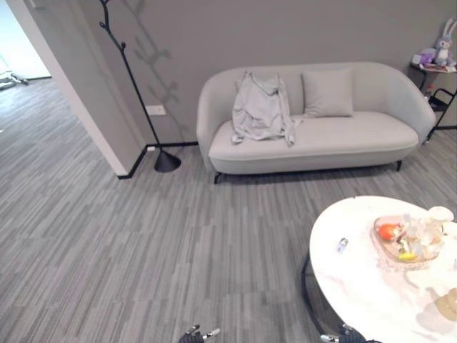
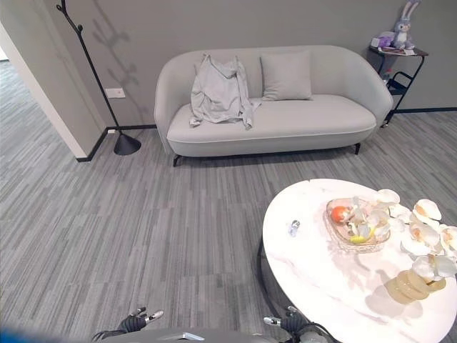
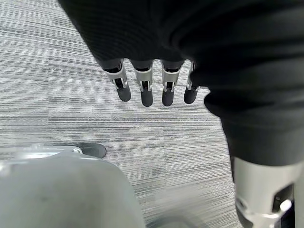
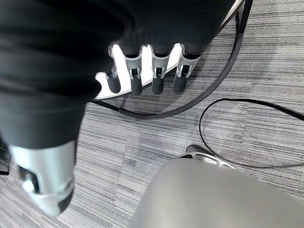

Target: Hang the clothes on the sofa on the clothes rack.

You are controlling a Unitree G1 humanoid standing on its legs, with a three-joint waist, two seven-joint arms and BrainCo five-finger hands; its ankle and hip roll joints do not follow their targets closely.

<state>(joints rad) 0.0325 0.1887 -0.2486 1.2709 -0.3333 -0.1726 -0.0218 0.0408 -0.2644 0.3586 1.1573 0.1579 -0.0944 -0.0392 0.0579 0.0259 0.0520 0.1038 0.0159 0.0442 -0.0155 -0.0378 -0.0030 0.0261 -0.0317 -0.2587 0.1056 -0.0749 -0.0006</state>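
The grey shirt (image 1: 260,107) hangs over the back of the sofa (image 1: 371,136), far off at 12 o'clock from both hands. It drapes up and down. The clothes rack (image 1: 132,78) stands at 10 o'clock. The left hand (image 3: 149,83) and right hand (image 4: 145,71) hang low, fingers straight, holding nothing. The left hand looks a bit nearer, I think

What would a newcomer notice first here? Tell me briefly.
A pale grey garment draped over the back and seat of the light grey curved sofa, beside a square grey cushion. Left of the sofa stands a black branching clothes rack, bare.
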